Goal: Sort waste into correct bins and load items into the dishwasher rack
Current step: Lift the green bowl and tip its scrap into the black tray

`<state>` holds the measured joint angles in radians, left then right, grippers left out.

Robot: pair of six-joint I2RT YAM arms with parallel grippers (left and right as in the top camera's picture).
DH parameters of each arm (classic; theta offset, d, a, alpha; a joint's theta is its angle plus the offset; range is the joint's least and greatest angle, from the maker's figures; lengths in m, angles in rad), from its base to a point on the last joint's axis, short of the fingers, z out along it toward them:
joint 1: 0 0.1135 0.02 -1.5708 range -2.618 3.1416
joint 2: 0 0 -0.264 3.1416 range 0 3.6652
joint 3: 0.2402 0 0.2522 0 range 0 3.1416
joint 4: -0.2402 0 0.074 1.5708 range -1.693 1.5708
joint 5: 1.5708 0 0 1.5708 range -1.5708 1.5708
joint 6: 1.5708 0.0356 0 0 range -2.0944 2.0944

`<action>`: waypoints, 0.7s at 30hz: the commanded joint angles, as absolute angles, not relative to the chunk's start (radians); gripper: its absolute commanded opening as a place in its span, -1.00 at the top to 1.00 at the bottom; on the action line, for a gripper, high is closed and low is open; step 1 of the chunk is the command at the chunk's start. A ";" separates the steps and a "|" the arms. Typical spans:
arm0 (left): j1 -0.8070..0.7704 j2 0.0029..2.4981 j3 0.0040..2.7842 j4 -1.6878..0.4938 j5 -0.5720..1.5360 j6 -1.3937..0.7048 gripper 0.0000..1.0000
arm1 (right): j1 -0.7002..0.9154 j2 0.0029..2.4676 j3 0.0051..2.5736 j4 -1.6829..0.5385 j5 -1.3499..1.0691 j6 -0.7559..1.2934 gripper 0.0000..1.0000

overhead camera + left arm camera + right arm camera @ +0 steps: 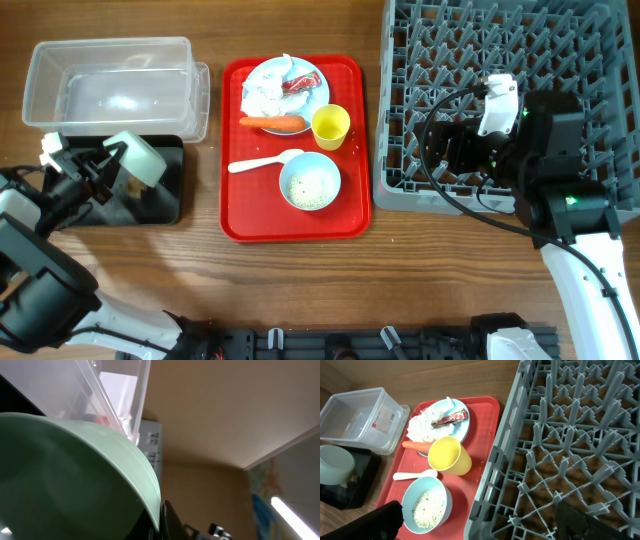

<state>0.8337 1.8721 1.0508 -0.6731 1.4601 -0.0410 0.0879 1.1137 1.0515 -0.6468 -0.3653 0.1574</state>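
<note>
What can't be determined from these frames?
- Black tray contents: overhead, covered by the pale green bowl and left gripper; right wrist view, too dark.
- Bowl's inside: left wrist view, too close and blurred.
- Dishwasher rack extent: overhead, cut off by top and right edges.

Over black tray [165, 200], pale green bowl [142, 157] tipped; pale blue bowl [287, 180] holds rice [312, 185].

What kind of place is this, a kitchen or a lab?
Likely a staged dish-clearing test bench, not a kitchen: a grey dishwasher rack, a red tray of used dishes and two robot arms share one wooden table.
</note>
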 commanded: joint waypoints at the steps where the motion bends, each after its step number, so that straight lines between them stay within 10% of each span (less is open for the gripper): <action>1: 0.850 1.883 1.065 -0.673 1.577 -0.065 0.92 | 0.084 1.122 1.071 -0.645 -0.359 0.168 -0.99; 11: 0.831 1.571 1.084 -0.696 1.566 -0.098 0.92 | 0.084 1.122 1.072 -0.641 -0.358 0.168 -0.99; 21: 0.239 0.868 1.050 -1.054 0.336 -0.170 0.92 | 0.084 1.122 1.072 -0.644 -0.359 0.168 -1.00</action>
